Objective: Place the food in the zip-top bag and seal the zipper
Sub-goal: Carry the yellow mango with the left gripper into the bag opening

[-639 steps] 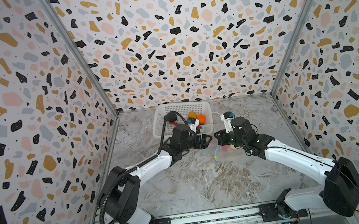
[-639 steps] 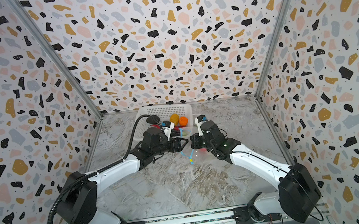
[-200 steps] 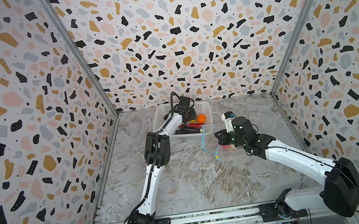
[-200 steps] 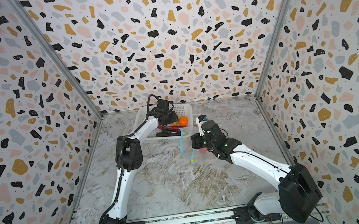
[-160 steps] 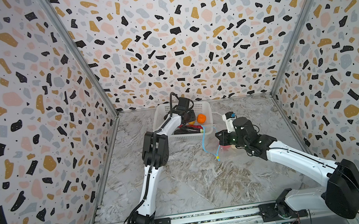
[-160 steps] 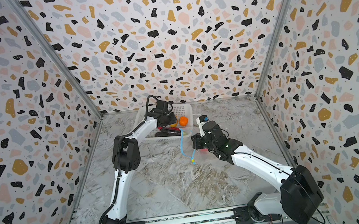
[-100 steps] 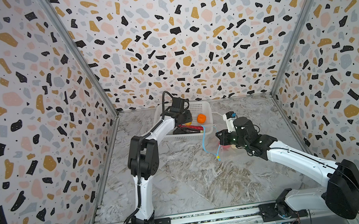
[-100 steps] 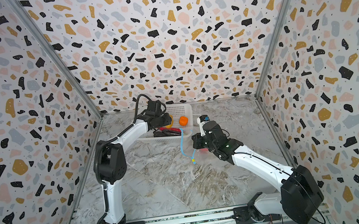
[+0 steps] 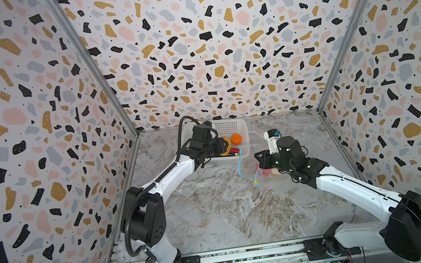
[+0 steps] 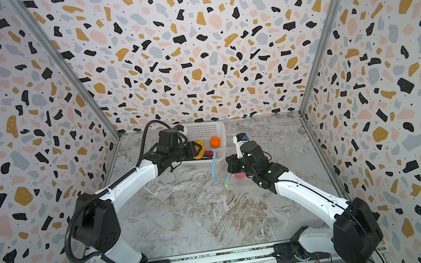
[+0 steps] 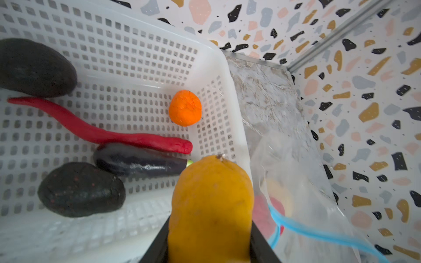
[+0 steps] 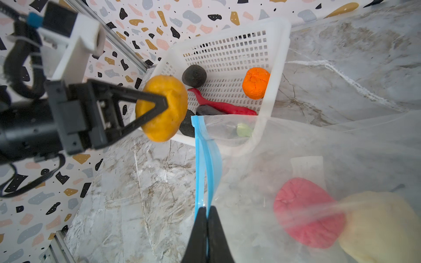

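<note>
My left gripper (image 9: 219,147) is shut on the yellow-brown potato (image 11: 211,205), held just above the front edge of the white basket (image 11: 136,45), beside the bag's mouth. The orange (image 11: 185,108), the long red chili (image 11: 102,134), the dark eggplant (image 11: 141,162) and two black ovals (image 11: 79,189) lie in the basket. The clear zip-top bag (image 12: 296,148) lies right of the basket, with the pink-red ball (image 12: 307,211) and the cream lump (image 12: 382,227) inside. My right gripper (image 12: 206,209) is shut on the blue zipper (image 12: 201,159), holding one lip up.
The basket (image 9: 231,128) stands against the back wall (image 9: 207,55), left of the middle. Patterned side walls close in the marble floor (image 9: 228,212) on both sides. A metal rail (image 9: 221,260) with both arm bases runs along the front edge.
My left gripper has come from the back of the basket toward its front right corner with the potato, and that arm's elbow has swung low to the left. The right arm has stayed put.
</note>
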Controlling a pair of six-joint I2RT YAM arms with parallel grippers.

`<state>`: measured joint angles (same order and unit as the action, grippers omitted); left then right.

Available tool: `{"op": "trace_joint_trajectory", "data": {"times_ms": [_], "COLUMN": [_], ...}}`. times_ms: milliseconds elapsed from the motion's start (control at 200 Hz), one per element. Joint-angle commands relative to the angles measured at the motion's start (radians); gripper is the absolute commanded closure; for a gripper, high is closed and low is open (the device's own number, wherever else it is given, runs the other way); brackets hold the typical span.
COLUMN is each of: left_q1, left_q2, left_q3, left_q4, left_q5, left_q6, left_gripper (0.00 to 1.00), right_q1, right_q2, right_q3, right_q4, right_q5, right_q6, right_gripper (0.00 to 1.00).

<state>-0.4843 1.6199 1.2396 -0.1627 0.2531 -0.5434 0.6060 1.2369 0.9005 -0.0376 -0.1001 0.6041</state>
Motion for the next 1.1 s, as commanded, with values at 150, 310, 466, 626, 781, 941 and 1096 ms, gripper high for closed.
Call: {"op": "trace_joint_trajectory", "data": {"times_ms": [150,310,466,626,781,941,1096], "left_q1": [-0.070,-0.143,-0.159,-0.178,-0.186,-0.192,-0.195], "left_q2": [-0.193,-0.193,-0.169,-0.161,-0.138,-0.107,-0.088], "left_q3": [-0.218,-0.218,-0.216,-0.215,-0.223,-0.218,-0.212], "left_q4": [0.199,0.240,0.262,0.284,0.283,0.295,0.287], "left_q5": [0.083,0.106,0.114,0.117,0.113,0.108,0.098], "left_q6": [0.017,0.043,0.030,0.019,0.034,0.031,0.044], "left_gripper": [0.55,0.55,0.55,0.55,0.54,0.53,0.52], "right_q1": [-0.004,-0.002,-0.003,0.000,0.008,0.011,0.012], "right_q2": [-0.027,-0.036,-0.045,-0.044,-0.028,-0.025,-0.024], "right_q3": [-0.009,-0.008,-0.009,-0.006,0.004,0.011,0.012], "right_q4": [0.017,0.005,-0.005,-0.003,-0.004,-0.010,-0.013], "right_q5": [-0.006,-0.011,-0.004,0.000,-0.006,0.000,-0.003], "right_q6": [0.015,0.019,0.019,0.021,0.017,0.014,0.014], "right_gripper": [1.00,1.00,1.00,1.00,1.00,1.00,1.00]}}
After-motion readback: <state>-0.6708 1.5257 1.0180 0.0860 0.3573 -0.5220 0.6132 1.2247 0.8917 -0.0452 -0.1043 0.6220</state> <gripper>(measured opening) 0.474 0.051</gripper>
